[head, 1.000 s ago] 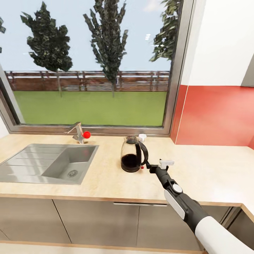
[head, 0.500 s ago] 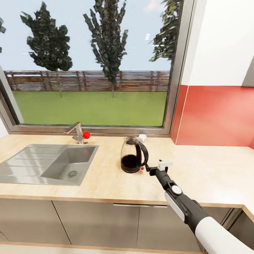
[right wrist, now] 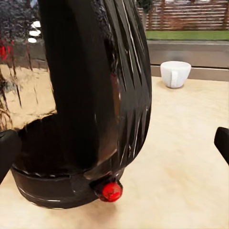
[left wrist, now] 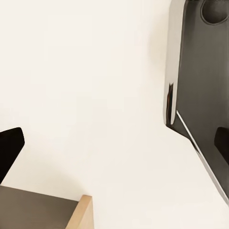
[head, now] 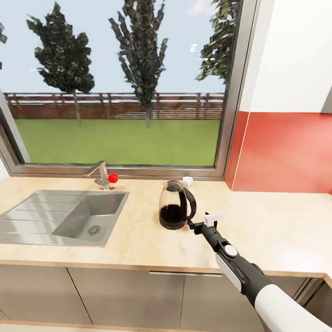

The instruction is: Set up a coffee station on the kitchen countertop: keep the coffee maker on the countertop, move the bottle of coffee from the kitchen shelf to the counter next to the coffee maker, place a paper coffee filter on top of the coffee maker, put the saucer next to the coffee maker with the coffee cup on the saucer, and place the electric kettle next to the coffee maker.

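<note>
The electric kettle point(head: 175, 206), clear glass with a black base and looped handle, stands on the kitchen countertop point(head: 138, 240) in front of the window. My right gripper point(head: 191, 224) is low at the kettle's handle, on its right side. In the right wrist view the black handle of the kettle point(right wrist: 121, 90) and its red switch point(right wrist: 111, 191) sit between my open fingertips point(right wrist: 7, 152). The white coffee cup point(head: 186, 180) stands behind the kettle by the window sill, also seen as the cup point(right wrist: 175, 73) past the handle. My left gripper point(left wrist: 114, 145) is open and holds nothing.
A steel sink point(head: 60, 216) with a tap point(head: 100, 173) bearing a red knob lies left of the kettle. A red backsplash point(head: 286, 152) rises at the right. The left wrist view has a pale surface, a dark panel point(left wrist: 202, 86) and a wooden edge point(left wrist: 84, 213).
My right gripper has crept forward and left, closer to the kettle's handle. The head camera has shifted slightly. The kettle and cup have stayed put.
</note>
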